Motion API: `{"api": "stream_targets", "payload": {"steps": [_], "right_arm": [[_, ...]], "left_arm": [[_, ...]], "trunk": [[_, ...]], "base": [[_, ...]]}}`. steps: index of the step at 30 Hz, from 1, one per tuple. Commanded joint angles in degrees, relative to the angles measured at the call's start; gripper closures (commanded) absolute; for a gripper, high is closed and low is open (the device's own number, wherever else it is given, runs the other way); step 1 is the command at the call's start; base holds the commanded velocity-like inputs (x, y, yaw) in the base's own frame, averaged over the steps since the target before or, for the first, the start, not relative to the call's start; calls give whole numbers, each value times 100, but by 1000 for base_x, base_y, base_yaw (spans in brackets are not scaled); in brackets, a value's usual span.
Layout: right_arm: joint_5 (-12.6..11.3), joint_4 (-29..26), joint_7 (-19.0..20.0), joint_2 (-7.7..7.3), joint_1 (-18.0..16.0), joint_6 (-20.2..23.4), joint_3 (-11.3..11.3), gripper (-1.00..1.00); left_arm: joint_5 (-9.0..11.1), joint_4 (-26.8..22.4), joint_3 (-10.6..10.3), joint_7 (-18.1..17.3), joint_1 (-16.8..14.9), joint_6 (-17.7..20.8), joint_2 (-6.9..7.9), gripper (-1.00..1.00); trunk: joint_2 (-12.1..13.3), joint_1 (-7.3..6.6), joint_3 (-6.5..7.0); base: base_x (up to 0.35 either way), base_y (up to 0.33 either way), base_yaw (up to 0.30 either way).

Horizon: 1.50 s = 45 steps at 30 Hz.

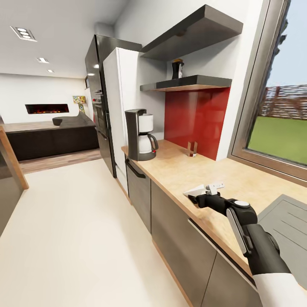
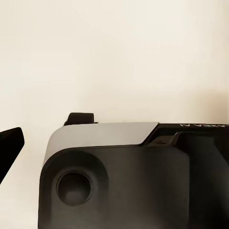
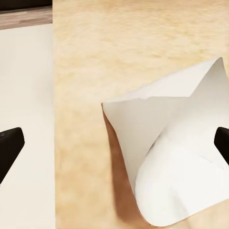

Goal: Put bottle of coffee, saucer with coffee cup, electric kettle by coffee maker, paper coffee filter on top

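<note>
The paper coffee filter point(image 1: 193, 191) point(image 3: 171, 152), a white cone, lies on the light wood countertop point(image 1: 179, 170) near its front edge. My right gripper point(image 1: 204, 193) point(image 3: 114, 143) hovers over it, open, with one dark fingertip point(image 3: 9, 143) beyond the counter edge and the other over the filter's far side. The coffee maker point(image 1: 140, 134) stands at the counter's far left end. The dark bottle of coffee point(image 1: 177, 69) sits on the black kitchen shelf point(image 1: 200, 81) above the red backsplash. My left gripper point(image 2: 114, 143) faces the robot's own dark body and looks open.
A grey sink point(image 1: 285, 217) is set into the counter right of my arm. A small stand point(image 1: 192, 149) sits by the backsplash. A white fridge point(image 1: 119, 106) and black tall units stand past the coffee maker. A window point(image 1: 281, 123) lines the wall. Cream floor point(image 1: 76, 230) runs along the cabinets.
</note>
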Motion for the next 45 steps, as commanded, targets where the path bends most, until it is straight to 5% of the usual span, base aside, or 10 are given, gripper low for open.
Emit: {"api": "stream_targets", "payload": {"steps": [1, 45], "right_arm": [[6, -5, 14, -4, -4, 27, 6, -100], [30, 38, 0, 23, -4, 34, 40, -100]], "left_arm": [[2, -9, 15, 3, 2, -7, -3, -100], [2, -9, 15, 3, 2, -7, 6, -100]], "trunk": [[-3, 0, -5], [-3, 0, -5]], "base": [[3, 0, 0], [22, -6, 0]]}}
